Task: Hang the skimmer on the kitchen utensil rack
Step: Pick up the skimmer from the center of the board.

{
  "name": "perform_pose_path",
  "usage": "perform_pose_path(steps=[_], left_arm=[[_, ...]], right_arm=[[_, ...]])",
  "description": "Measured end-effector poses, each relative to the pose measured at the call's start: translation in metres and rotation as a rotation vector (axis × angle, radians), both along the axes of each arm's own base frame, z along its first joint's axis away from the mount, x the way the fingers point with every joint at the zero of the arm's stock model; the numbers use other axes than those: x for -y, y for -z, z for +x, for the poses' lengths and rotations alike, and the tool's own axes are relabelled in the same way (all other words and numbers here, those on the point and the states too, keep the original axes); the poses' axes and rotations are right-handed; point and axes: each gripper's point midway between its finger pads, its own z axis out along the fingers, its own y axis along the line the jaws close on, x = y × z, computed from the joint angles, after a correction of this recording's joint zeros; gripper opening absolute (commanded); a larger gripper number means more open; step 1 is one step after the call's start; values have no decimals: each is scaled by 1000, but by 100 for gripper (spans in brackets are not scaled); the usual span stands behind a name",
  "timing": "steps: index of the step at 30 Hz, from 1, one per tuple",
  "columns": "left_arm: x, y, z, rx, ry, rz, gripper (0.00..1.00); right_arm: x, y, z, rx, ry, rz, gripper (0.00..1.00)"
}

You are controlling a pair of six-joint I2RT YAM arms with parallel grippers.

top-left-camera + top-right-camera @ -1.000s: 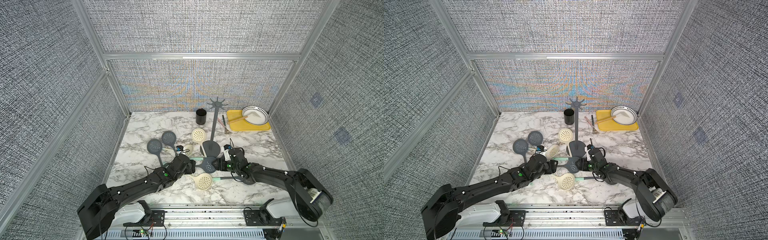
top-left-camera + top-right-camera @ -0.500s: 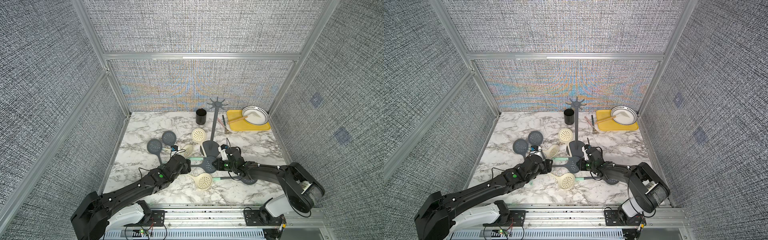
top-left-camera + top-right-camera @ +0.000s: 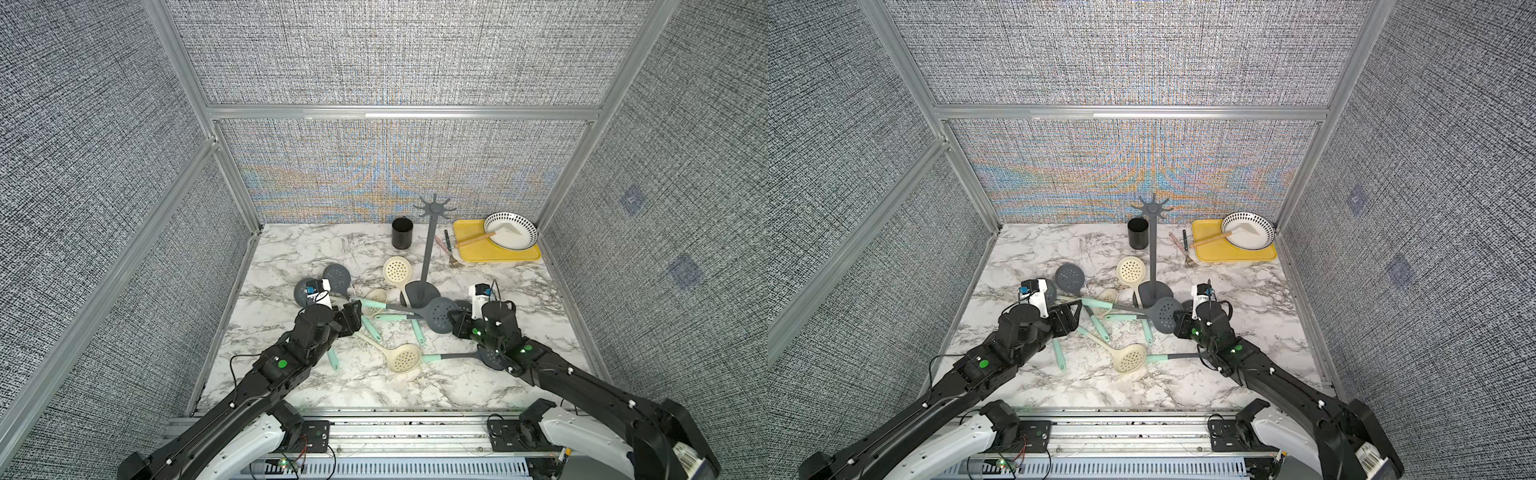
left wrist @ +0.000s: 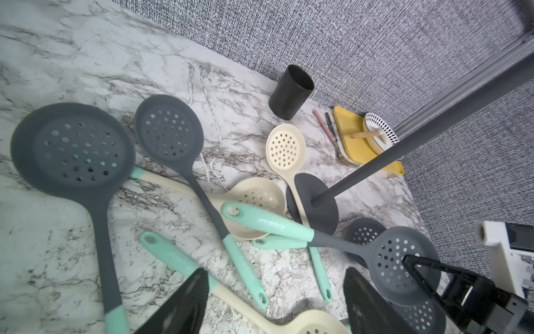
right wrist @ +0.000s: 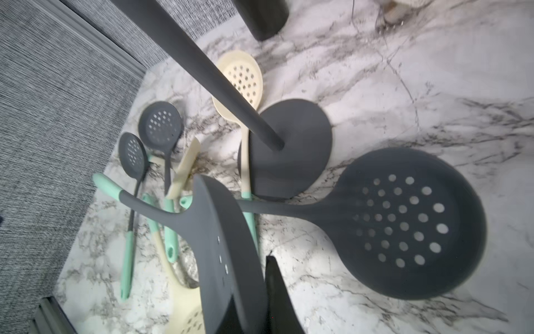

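The kitchen utensil rack point(image 3: 428, 257) stands mid-table with its star crown point(image 3: 1150, 208) up and its round base point(image 5: 289, 144) flat. My right gripper point(image 3: 451, 322) is shut on the bowl rim of a dark grey skimmer point(image 3: 438, 313), just right of the rack's base. That skimmer point(image 4: 396, 257) has a mint handle pointing left, lifted over the pile. In the right wrist view the skimmer point(image 5: 225, 245) shows tilted between the jaws. My left gripper point(image 3: 353, 316) hangs open over loose mint handles, its fingers point(image 4: 179, 303) holding nothing.
Several more grey and cream skimmers point(image 3: 398, 270) lie crossed in front of and left of the rack; one grey skimmer point(image 5: 404, 222) lies right of the base. A black cup point(image 3: 402, 239) stands behind. A yellow tray point(image 3: 469, 253) with a bowl point(image 3: 510, 230) sits back right.
My right gripper has shut on the grey skimmer's bowl and raised it slightly toward the right. My left gripper has drawn back leftward, away from the pile, still open.
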Motion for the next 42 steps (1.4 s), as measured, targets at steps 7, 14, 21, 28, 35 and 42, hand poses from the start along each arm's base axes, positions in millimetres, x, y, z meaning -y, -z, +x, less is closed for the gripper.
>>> perform_pose_path(steps=[7, 14, 21, 28, 35, 42], left_arm=[[4, -27, -1, 43, 37, -32, 83], [-21, -39, 11, -4, -28, -153, 90], [5, -37, 6, -52, 111, -277, 84], [26, -53, 6, -41, 225, -342, 72], [32, -64, 6, -11, 258, -370, 52], [31, -89, 3, 66, 279, -397, 33]], right_arm=[[9, -24, -1, 21, 66, 66, 0], [10, -41, -4, 68, 40, 121, 0], [2, -46, -10, 59, -14, 218, 0], [-12, -65, -17, 85, -99, 286, 0], [-19, -69, -22, 84, -151, 309, 0], [-23, -67, -25, 70, -175, 313, 0]])
